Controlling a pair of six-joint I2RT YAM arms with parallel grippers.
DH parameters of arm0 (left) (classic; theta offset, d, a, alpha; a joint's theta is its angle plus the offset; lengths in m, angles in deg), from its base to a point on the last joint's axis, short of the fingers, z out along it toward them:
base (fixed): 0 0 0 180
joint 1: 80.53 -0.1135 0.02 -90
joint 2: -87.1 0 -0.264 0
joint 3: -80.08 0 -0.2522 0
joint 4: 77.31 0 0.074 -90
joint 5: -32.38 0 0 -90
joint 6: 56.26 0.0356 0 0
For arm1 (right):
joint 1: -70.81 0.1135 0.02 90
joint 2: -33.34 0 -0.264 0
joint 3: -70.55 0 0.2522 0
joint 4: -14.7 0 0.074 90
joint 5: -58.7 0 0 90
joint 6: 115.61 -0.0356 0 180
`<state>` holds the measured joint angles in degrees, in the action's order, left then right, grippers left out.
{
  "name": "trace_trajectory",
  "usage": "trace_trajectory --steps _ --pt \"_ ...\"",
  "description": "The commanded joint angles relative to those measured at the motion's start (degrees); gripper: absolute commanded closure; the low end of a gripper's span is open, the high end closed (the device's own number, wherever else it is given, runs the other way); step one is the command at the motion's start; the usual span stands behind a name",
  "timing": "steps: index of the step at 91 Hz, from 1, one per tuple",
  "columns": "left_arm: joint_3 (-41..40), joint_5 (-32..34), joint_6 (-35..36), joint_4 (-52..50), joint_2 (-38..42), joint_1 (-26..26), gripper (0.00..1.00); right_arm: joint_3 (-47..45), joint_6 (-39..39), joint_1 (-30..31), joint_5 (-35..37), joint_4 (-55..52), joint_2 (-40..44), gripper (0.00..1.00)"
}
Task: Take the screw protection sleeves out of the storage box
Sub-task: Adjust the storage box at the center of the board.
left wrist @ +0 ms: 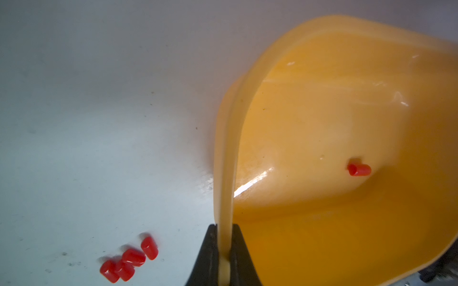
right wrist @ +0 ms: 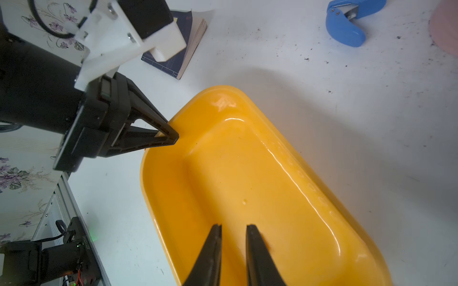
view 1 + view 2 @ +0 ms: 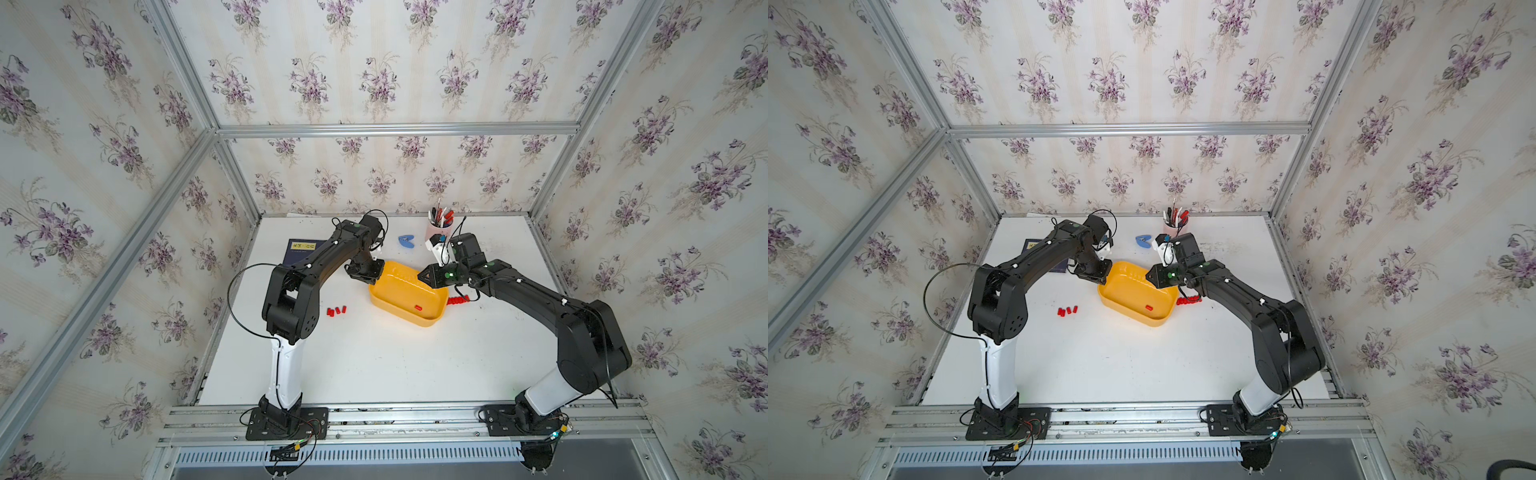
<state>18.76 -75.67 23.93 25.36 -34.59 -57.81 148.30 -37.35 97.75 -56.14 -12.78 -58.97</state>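
Left tool [image 1: 225, 229] pressed together on the rim of the storage box [image 3: 428, 321], pinching its far-left corner. Right tool [image 2: 233, 226] narrowly parted over the box floor, with nothing seen between the jaws.

Box is glossy yellow-orange, shallow, with rounded corners, mid-surface [image 3: 374, 365]. One red sleeve [image 1: 359, 169] lies inside. Four loose sleeves [image 3: 336, 310] on the surface to its left. Row of sleeves [image 3: 457, 299] by its right side is partly hidden under the right arm, count unclear. Cannot tell whether the gripped end is raised.
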Motion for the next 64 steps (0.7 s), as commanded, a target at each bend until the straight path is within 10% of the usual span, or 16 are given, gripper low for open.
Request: trace_trajectory --steps 1,29,64 --pt "1.51 -11.72 1.95 -7.51 -1.58 -2.02 0.95 1.76 0.43 -0.04 0.12 -2.31 -0.07 0.77" --pt "1.9 -27.22 3.95 -8.24 -3.04 -6.97 0.96 3.86 -0.44 -0.04 -0.91 -3.48 0.47 0.77" --pt "-5.47 -14.03 2.26 -3.01 4.08 -6.32 0.96 2.54 -0.24 0.13 -0.25 -3.18 1.08 0.77"
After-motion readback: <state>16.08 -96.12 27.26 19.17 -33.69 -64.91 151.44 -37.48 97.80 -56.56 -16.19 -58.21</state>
